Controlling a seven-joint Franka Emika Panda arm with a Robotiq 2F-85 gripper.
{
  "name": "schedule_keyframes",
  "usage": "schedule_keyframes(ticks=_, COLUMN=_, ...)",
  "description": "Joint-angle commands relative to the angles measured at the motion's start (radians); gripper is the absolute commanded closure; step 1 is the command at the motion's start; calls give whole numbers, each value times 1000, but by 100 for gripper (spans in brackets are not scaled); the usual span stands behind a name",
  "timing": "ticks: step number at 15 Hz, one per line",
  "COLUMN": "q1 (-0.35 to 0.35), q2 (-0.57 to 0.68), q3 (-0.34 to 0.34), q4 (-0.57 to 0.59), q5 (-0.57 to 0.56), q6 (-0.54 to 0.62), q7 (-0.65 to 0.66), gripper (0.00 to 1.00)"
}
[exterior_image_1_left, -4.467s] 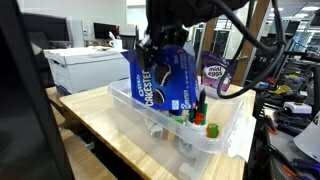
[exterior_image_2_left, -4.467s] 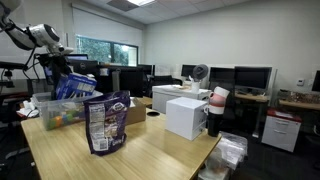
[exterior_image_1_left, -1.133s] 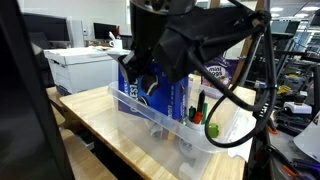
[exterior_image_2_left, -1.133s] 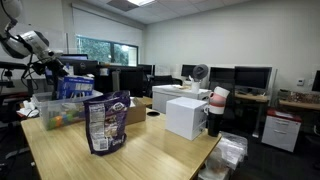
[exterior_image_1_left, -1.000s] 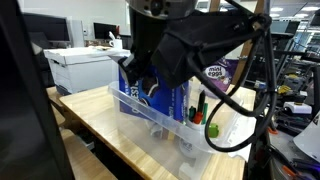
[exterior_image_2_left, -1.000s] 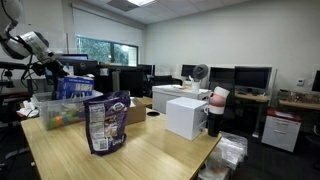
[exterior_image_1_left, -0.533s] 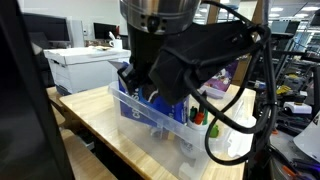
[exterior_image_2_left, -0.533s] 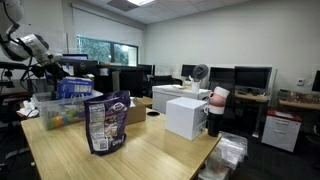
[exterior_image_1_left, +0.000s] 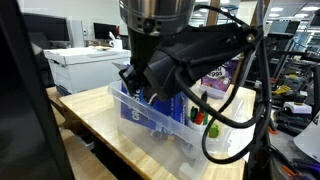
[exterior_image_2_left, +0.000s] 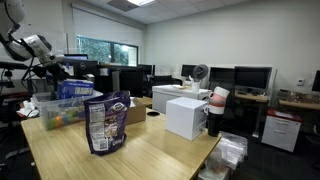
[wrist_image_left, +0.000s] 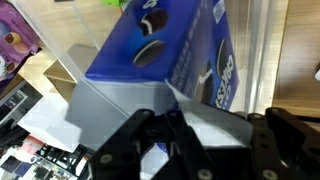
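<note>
Blue cardboard cookie box (wrist_image_left: 165, 45): upright inside clear plastic bin (exterior_image_1_left: 225, 135), by wooden tabletop (exterior_image_1_left: 95, 125) edge.
Gripper (wrist_image_left: 166, 122): pinching its top flap so it hangs straight.

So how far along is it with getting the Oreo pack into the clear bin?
Done: the Oreo pack is down inside the clear bin, with its blue face showing through the wall. In hand: the gripper is shut on the pack's end. Left: letting go and lifting clear. Whether the pack rests on the bin floor cannot be told.
</note>
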Motion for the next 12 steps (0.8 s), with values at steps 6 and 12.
schedule_keyframes(ticks=6, q1=-45, q2=-49, q3=-15, q4=-49, q5=89, q6=104, q7=16, gripper=99)
schedule_keyframes(ticks=12, q1=-60, q2=-68, q3=-24, q4=-67, q5=114, q6=136, q7=20, gripper=99)
